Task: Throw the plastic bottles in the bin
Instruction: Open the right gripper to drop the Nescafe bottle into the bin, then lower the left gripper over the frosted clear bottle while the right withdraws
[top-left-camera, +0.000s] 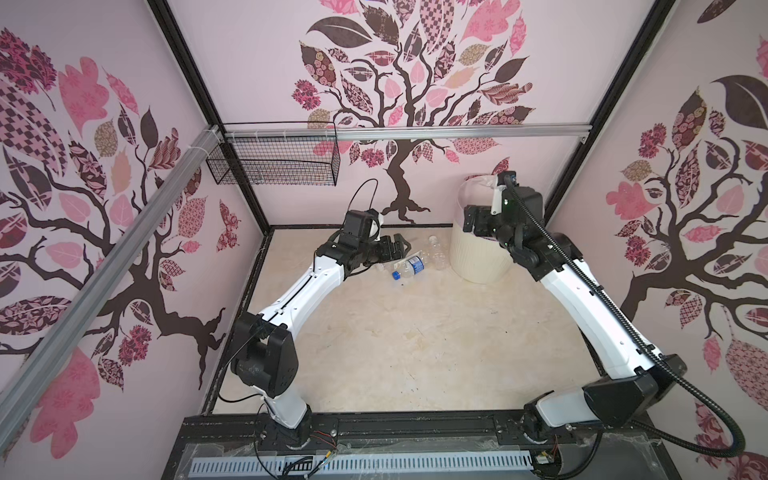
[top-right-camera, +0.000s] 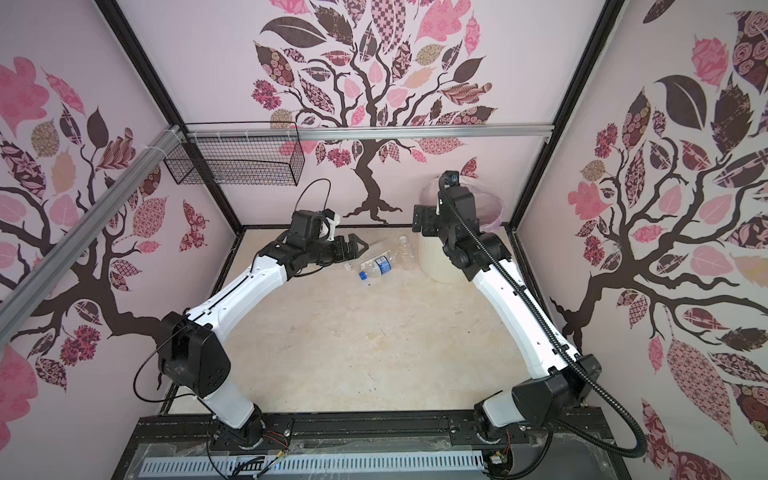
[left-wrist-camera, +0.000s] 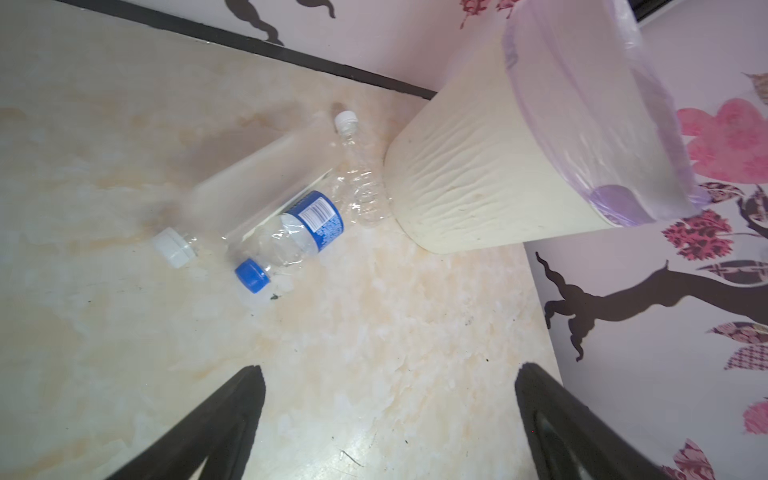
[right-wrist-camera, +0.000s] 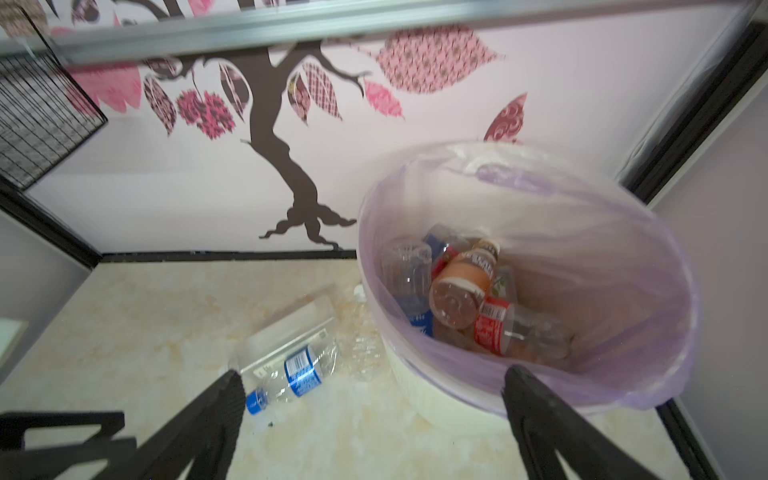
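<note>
Lilac walls (top-left-camera: 104, 257) close the cell on three sides, each printed with a dark brown tree and pink patterned leaves. Black posts stand in the corners. An aluminium rail (top-left-camera: 415, 132) runs along the back wall, and a black wire basket (top-left-camera: 274, 166) hangs from it at the back left corner. Below lies my counter (top-left-camera: 395, 340), cream with a marbled print, scuffed and dotted with dark specks.

The bin (top-left-camera: 478, 262) stands in the back right corner of the counter. It has ribbed cream sides and a lilac liner (right-wrist-camera: 582, 232) folded over its rim. Bottles (right-wrist-camera: 461, 291) are piled inside: one has a brown-orange label with white letters too blurred to read, one a red label with a barcode, and some have blue labels.

Three more lie on the counter just left of the bin. The blue-capped bottle (left-wrist-camera: 299, 232) carries a blue label with a white barcode, and I cannot read its small print. It rests against a long bottle (left-wrist-camera: 257, 183), clear with a white cap. A crushed bottle (left-wrist-camera: 361, 187), also white-capped, lies right by the bin's foot.

My left tool (left-wrist-camera: 390, 368) hovers over the counter near those three, jaws spread wide, nothing between them. My right tool (right-wrist-camera: 374, 370) hangs by the bin's rim, equally wide and empty.
</note>
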